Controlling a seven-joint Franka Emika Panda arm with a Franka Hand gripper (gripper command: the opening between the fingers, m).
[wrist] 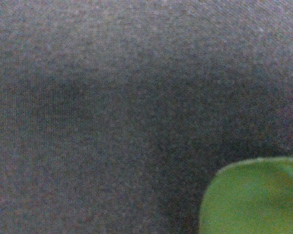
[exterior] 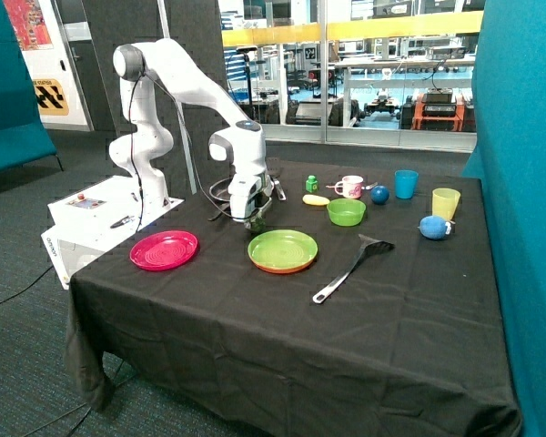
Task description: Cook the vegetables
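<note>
Vegetables apart — green lump [exterior: 257, 221] at the fingers [exterior: 257, 218], grip unclear; yellow oval [exterior: 316, 199] on the counter [exterior: 255, 309] beside the green bowl [exterior: 346, 212]

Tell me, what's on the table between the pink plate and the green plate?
Nothing: only bare black tablecloth lies between the pink plate and the green plate in the outside view. The gripper hangs above and behind that gap.

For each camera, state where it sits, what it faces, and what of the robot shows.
Outside view: stands off the table's corner, facing the black-clothed table; shows the whole white arm, its hand low beside the green plate.
Wrist view: on the arm's wrist, looking down at the cloth; none of the robot shows.
Shared: the cloth and the green lump at the fingers.
</note>
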